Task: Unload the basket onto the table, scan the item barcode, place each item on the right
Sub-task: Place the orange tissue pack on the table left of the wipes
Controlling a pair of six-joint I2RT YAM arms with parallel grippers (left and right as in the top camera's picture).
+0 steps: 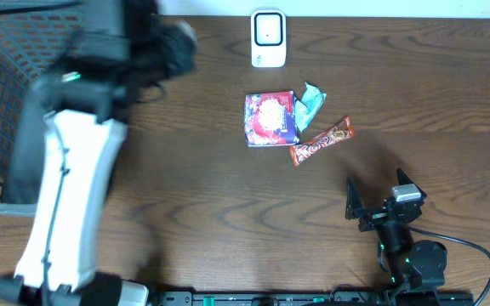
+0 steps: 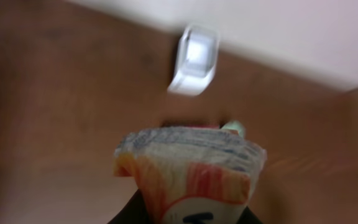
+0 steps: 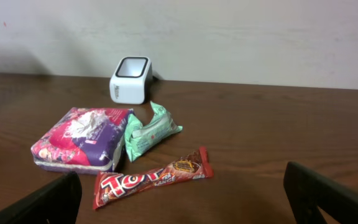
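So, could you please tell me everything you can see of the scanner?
The scanner is a small white box with rounded corners, plastic by the look, with a dark-rimmed pale window in its top face. It stands upright on the brown table at the far edge, near the wall. Nothing touches it: the pink pack and green pack lie apart from it, and the orange pack in the left gripper is held clear of it.
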